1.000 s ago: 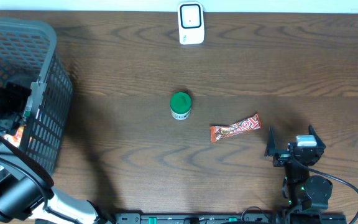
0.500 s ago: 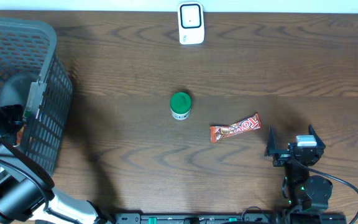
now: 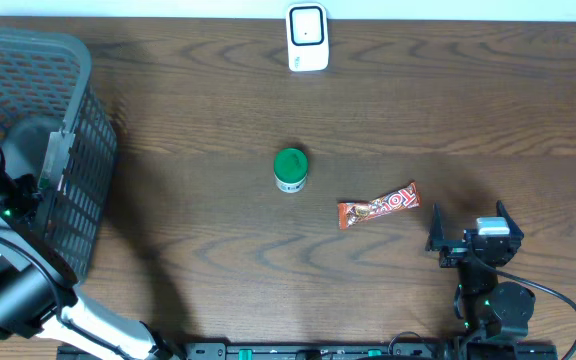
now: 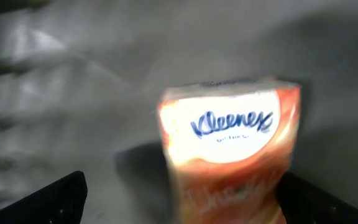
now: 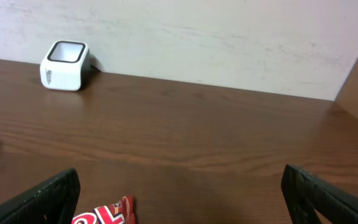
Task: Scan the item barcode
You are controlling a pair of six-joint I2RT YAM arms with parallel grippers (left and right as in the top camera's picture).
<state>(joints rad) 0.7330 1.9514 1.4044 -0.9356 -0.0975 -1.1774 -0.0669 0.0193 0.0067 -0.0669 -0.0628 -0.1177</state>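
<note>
Kleenex pack (image 4: 229,134) in basket (image 3: 68,150), just before left hand (image 4: 182,190), fingers (image 4: 55,199) spread

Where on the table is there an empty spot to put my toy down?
The table is bare between the basket and the green-lidded jar, and also to the right of the scanner. It is more crowded at the front right, where the candy bar lies near the right gripper.

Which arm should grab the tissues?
Left. The left tool is open inside the basket, with the tissues right in front of it. The right tool sits open far across the table, by the candy bar.
</note>
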